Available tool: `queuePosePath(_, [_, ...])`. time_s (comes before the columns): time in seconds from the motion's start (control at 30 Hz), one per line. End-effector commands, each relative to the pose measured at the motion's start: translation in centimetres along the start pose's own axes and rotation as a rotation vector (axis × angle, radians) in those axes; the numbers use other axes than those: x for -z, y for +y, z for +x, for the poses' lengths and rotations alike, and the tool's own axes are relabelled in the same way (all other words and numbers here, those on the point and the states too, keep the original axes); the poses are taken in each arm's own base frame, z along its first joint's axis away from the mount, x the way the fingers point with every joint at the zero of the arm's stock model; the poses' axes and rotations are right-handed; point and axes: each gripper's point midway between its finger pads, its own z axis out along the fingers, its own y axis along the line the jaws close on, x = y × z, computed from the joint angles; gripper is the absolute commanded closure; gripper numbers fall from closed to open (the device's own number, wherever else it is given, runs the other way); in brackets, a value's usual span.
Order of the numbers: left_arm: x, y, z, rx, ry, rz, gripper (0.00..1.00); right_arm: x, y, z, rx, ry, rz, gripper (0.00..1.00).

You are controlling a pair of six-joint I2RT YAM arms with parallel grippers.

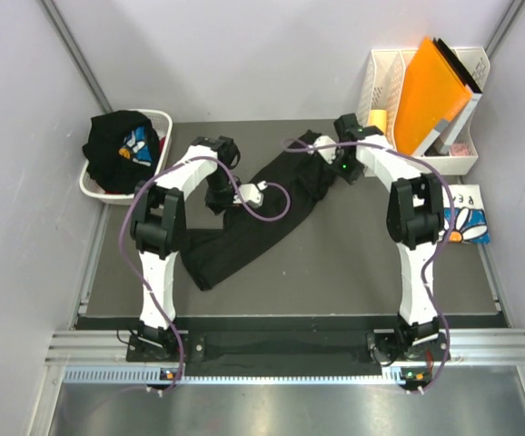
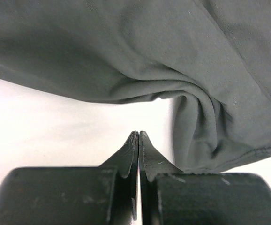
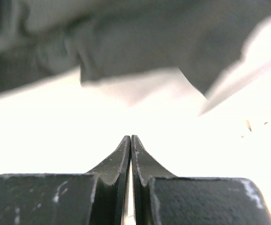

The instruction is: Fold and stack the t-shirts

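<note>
1. We are holding the left claw [image 2: 139,136] and the right claw [image 3: 130,138] with fingers pressed together, pinching nothing; cloth is lying just ahead of each.
2. The black t-shirt [image 1: 231,250] is lying bunched in a long diagonal strip on the counter [image 1: 353,263] between our arms. The printed t-shirt [image 1: 117,145] is sitting in the basket [image 1: 90,186], and the white t-shirt [image 1: 470,218] is lying folded at the right edge.
3. We are risking a fold over twisted cloth, which would trap creases unless the strip is spread flat first.
4. Shut claws may only be dragging the fabric, so a pinch attempted without parting them would likely skid off.
</note>
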Motion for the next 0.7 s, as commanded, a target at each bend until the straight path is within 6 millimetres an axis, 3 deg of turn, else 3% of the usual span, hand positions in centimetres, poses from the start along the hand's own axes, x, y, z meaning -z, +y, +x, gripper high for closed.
queuePosePath(0.0, [2.5, 0.5, -1.6, -0.01, -0.076, -0.072, 1.0, 8.0, -1.4, -3.6, 0.015, -0.194, 0.011, 1.0])
queuePosePath(0.13, [3.1, -0.7, -2.5, -0.043, -0.122, -0.014, 1.0, 10.1, -0.8, -5.2, 0.024, -0.3, -0.027, 0.96])
queuePosePath(0.3, [2.7, -1.4, -3.0, -0.051, -0.154, 0.041, 1.0, 10.1, -1.0, -7.6, -0.015, -0.422, -0.038, 0.96])
queuePosePath(0.4, [2.8, -2.6, -3.5, -0.045, -0.179, 0.111, 1.0, 8.4, -1.5, -8.7, -0.048, -0.435, -0.056, 1.0])
queuePosePath(0.43, [2.6, -2.7, -3.2, -0.044, -0.171, 0.125, 1.0, 6.6, -1.2, -8.6, -0.057, -0.41, -0.081, 1.0])
queuePosePath(0.67, [3.2, -4.2, 0.1, -0.061, -0.037, 0.143, 1.0, 3.0, -2.4, -10.0, -0.077, -0.388, -0.054, 1.0])
